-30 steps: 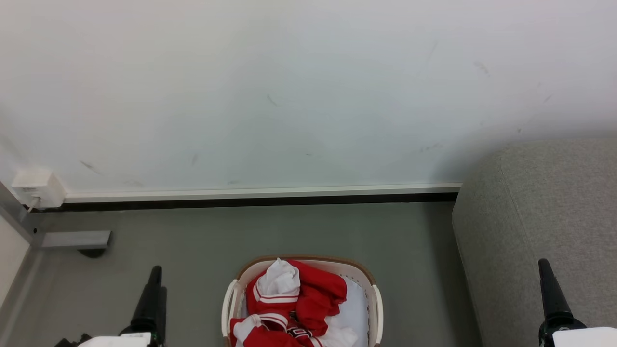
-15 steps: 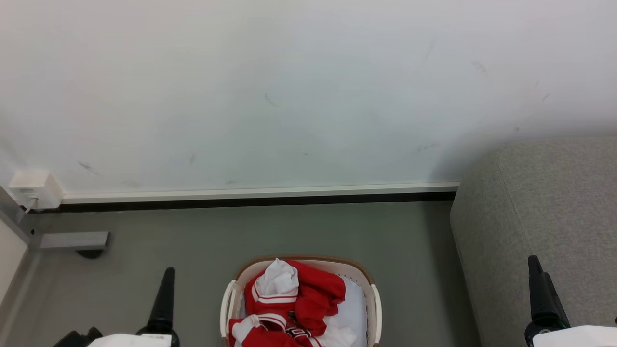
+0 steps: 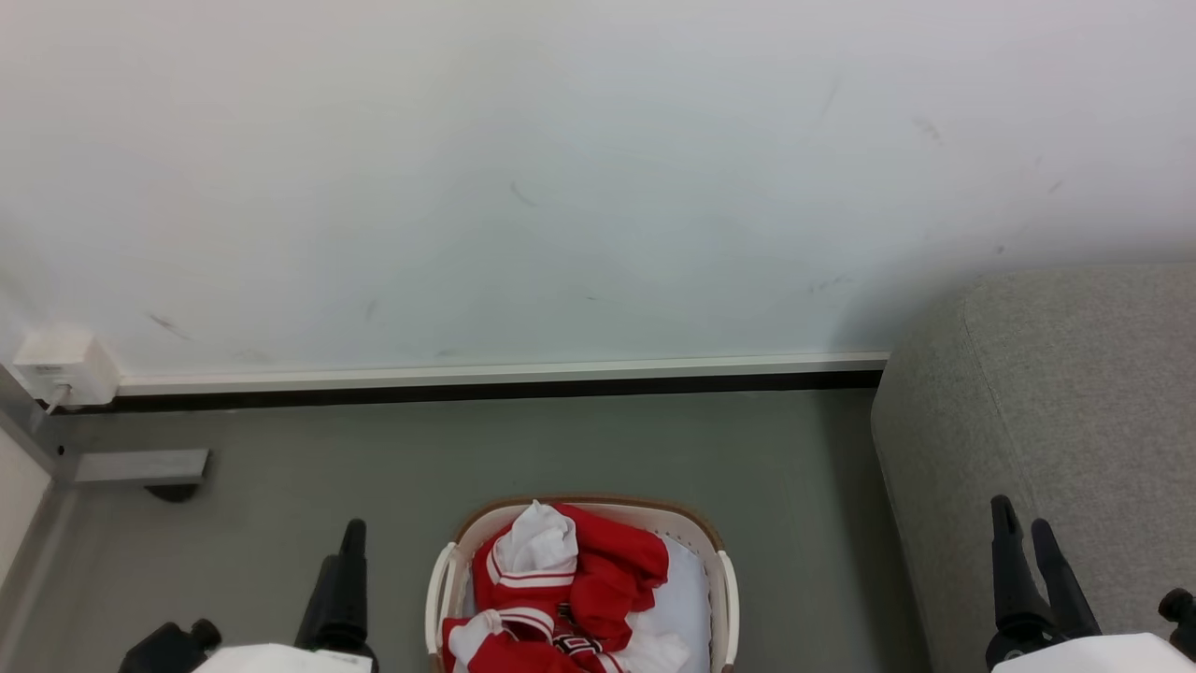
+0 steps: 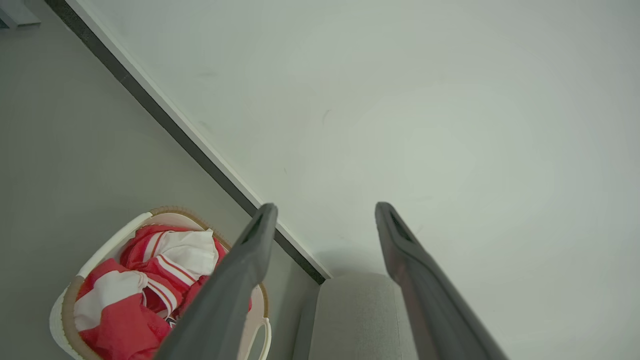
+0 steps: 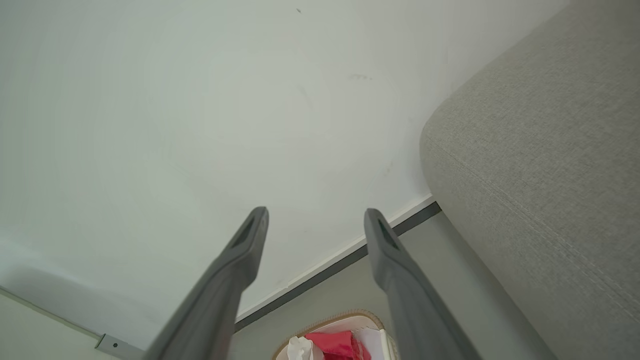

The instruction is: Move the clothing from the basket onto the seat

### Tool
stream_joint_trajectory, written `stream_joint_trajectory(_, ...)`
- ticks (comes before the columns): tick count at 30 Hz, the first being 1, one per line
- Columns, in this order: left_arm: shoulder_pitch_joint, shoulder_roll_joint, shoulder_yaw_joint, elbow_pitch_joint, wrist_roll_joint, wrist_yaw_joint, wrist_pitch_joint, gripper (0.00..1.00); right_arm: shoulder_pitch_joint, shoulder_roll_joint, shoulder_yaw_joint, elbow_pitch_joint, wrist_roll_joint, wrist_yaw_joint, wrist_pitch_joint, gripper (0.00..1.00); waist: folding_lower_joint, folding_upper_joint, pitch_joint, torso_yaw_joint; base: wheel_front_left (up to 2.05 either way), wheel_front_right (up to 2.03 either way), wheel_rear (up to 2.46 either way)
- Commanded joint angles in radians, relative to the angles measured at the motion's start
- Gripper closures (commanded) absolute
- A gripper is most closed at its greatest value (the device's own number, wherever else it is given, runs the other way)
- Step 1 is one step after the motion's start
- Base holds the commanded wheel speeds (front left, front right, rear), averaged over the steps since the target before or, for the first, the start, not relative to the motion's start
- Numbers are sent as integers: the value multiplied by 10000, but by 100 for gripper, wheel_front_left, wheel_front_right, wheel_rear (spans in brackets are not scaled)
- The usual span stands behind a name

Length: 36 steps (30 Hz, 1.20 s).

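Note:
The basket (image 3: 589, 502), cream-white with a brown rim, stands on the floor at the bottom middle of the head view. Red clothing (image 3: 612, 565) with white striped trim lies piled inside it. My left gripper (image 3: 341, 551) stands open just left of the basket, apart from it. The right gripper (image 3: 1020, 516) is open in front of the grey seat (image 3: 1074, 374), right of the basket. Seen from the left wrist, the left gripper (image 4: 325, 207) holds nothing, with the basket (image 4: 65, 310) and clothing (image 4: 130, 315) at lower left. The right gripper (image 5: 316, 214) is likewise bare, well to the right of the clothing (image 5: 337, 345) and beside the seat (image 5: 540, 150).
A pale wall with a white and black baseboard (image 3: 505, 381) runs behind the basket. A white box (image 3: 65, 366) sits on the wall at far left above a grey metal bar (image 3: 140, 465). Grey-green floor (image 3: 561, 449) lies between the wall and the basket.
Both grippers have drifted inward: the left one to the right toward the basket, the right one to the left, turning so both its fingers show. Both stayed open.

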Motion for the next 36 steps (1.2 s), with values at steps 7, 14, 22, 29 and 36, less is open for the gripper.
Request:
stream_joint_trajectory(7,-14,90,-43,-327,1592,264,-311,0,13,-121,320,-152,-1240,-9,-298,0,0,0,10,8,0,0,0)
stream_joint_trajectory(14,84,97,-67,-552,2588,479,-498,0,33,-129,659,-105,-2114,-10,-500,0,0,0,4,11,0,0,0)
stream_joint_trajectory(22,185,104,-78,-714,3560,590,-724,0,60,-138,861,-116,-2927,-12,-721,0,0,0,10,0,0,0,0)
stream_joint_trajectory(29,261,109,-84,-804,4365,602,-872,0,71,-144,894,-128,-3421,-13,-876,0,0,0,31,-12,0,0,0)
stream_joint_trajectory(36,333,115,-147,-857,5229,527,-1037,0,94,-149,866,-141,-3899,-14,-1041,0,0,0,50,-34,0,0,0)
